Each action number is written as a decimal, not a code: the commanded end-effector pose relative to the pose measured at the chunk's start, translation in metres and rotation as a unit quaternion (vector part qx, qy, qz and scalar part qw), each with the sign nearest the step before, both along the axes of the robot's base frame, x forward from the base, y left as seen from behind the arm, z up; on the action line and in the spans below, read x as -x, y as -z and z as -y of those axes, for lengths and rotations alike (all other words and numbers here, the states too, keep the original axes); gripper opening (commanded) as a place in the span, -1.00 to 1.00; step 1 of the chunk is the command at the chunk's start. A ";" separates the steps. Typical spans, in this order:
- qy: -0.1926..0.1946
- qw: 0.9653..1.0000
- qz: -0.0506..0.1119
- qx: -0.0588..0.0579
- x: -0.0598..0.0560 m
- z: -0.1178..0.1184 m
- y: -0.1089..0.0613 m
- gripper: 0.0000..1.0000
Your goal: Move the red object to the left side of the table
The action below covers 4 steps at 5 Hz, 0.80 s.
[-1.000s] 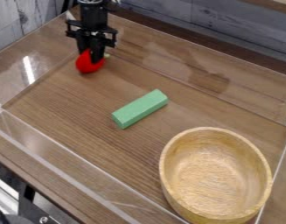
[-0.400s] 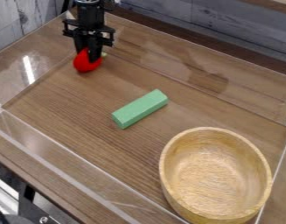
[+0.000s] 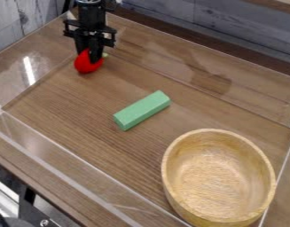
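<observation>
The red object (image 3: 87, 63) is a small round toy at the far left of the brown wood-grain table (image 3: 194, 80), close to the left acrylic wall. My black gripper (image 3: 95, 53) hangs straight down over it, and its fingertips pinch the toy's top right side. The jaws are shut on the toy. I cannot tell whether the toy rests on the tabletop or hangs just above it. The fingers hide the toy's upper part.
A green rectangular block (image 3: 141, 110) lies at an angle near the table's middle. A round light wooden bowl (image 3: 218, 174) stands at the front right. Low clear acrylic walls (image 3: 28, 62) run along the table's edges.
The gripper and the red toy have shifted slightly to the left and back since a second ago. They have held still over the last half second.
</observation>
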<state>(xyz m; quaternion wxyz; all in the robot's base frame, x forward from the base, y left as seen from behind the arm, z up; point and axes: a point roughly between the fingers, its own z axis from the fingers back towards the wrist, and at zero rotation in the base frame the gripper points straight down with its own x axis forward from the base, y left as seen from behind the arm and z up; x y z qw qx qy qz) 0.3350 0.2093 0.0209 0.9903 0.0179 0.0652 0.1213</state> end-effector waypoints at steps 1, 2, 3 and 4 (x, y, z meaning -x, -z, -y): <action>-0.028 0.999 -0.025 -0.003 0.020 -0.017 0.013 -1.00; -0.030 0.999 -0.030 -0.003 0.021 -0.015 0.015 -1.00; -0.032 0.999 -0.035 -0.003 0.023 -0.013 0.015 1.00; -0.035 0.999 -0.038 0.001 0.026 -0.011 0.012 1.00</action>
